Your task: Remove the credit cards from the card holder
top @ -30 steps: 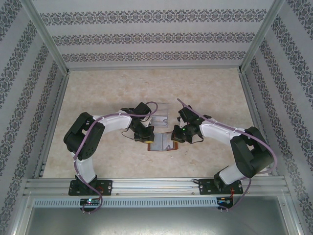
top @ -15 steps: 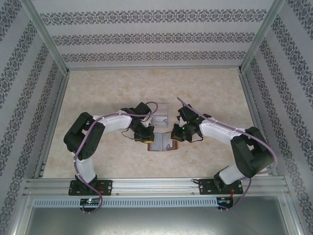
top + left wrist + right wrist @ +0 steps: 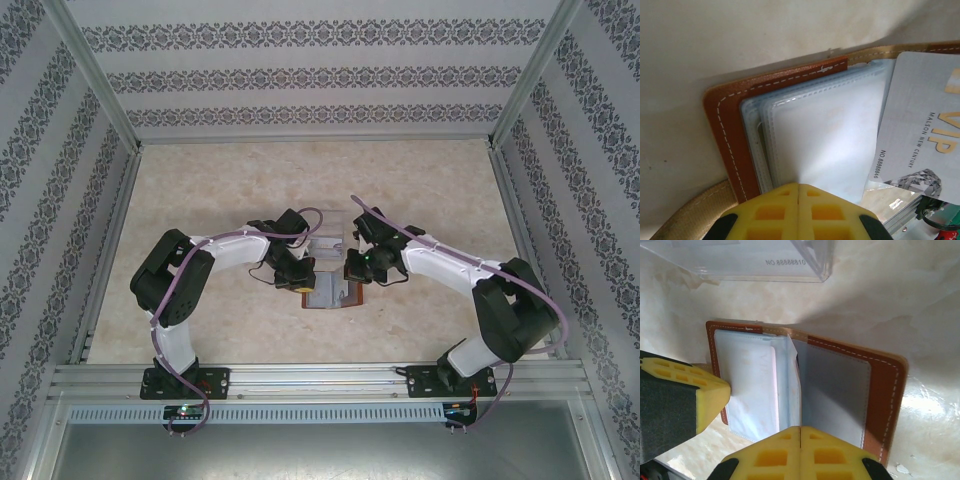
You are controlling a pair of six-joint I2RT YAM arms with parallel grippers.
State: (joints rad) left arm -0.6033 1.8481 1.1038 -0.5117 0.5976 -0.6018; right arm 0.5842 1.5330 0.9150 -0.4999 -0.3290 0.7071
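Note:
The reddish-brown card holder [image 3: 335,294] lies open on the table between both arms. In the right wrist view its left half [image 3: 715,365] carries bluish-grey sleeves [image 3: 747,390], with a pale card faintly visible inside. My right gripper [image 3: 800,429] is shut, tips over the holder's near edge at the fold. My left gripper [image 3: 799,186] is also shut, its yellow tips against the sleeves [image 3: 825,135] near the cover's edge [image 3: 725,135]. A pale grey credit card [image 3: 925,125] with gold VIP print shows at the right of the left wrist view, overlapping the sleeves.
A clear plastic tray [image 3: 328,240] stands just beyond the holder, and a printed card number shows through it [image 3: 785,262]. The marble-look tabletop [image 3: 200,190] is fenced by patterned walls and aluminium rails [image 3: 300,375].
My right gripper has shifted slightly left and farther in over the holder. The left arm and the holder have stayed put.

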